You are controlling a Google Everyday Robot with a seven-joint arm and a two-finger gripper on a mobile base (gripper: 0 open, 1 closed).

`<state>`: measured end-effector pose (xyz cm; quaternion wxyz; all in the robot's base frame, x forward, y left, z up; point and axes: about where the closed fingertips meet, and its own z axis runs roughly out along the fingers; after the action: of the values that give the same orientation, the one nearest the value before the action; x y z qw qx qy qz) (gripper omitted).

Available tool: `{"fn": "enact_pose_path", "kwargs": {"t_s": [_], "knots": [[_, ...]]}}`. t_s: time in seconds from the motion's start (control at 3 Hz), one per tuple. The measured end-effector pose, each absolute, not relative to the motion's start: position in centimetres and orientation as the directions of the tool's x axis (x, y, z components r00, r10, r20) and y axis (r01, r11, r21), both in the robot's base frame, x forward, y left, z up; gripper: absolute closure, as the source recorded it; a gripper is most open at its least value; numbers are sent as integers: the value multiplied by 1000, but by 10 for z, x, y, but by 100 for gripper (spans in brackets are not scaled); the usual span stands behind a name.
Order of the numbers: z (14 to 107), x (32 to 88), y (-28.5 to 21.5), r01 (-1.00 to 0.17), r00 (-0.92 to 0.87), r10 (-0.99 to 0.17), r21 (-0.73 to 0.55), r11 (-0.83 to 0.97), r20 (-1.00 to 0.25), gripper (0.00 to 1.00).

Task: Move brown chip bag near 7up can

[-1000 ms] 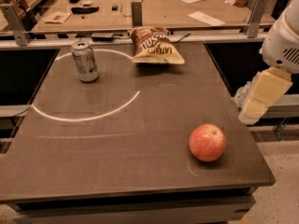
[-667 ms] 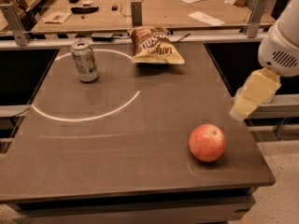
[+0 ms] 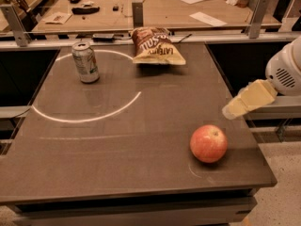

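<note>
The brown chip bag (image 3: 157, 48) lies at the far edge of the dark table (image 3: 117, 145), about midway across it, lettering up and one corner lifted slightly off the surface. The table carries a thin white ring (image 3: 84, 119) painted over its far-left part. Past the table's right edge, level with its middle, hangs the robot's white arm housing (image 3: 286, 72). From it the pale gripper (image 3: 237, 106) reaches just over that right edge, empty and touching nothing; whether it is open or closed I cannot tell. A red apple (image 3: 208, 143) sits on the near-right part of the table, just below the gripper. The 7up can (image 3: 85, 62) stands upright on the far-left part, well apart from the bag.

The likely risks: a low sweep across the table could knock the apple rolling. A shallow pinch on the crinkly bag could slip. Setting the bag down too hard against the can could tip it.
</note>
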<state>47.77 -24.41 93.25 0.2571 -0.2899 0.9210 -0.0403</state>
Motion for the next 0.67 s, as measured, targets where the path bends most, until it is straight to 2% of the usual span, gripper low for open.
{"fn": "enact_pose_path", "kwargs": {"t_s": [0.33, 0.67], "knots": [[921, 482, -251, -427, -694, -441, -168, 889, -569, 0], [923, 493, -256, -374, -638, -379, -160, 913, -670, 0]]}}
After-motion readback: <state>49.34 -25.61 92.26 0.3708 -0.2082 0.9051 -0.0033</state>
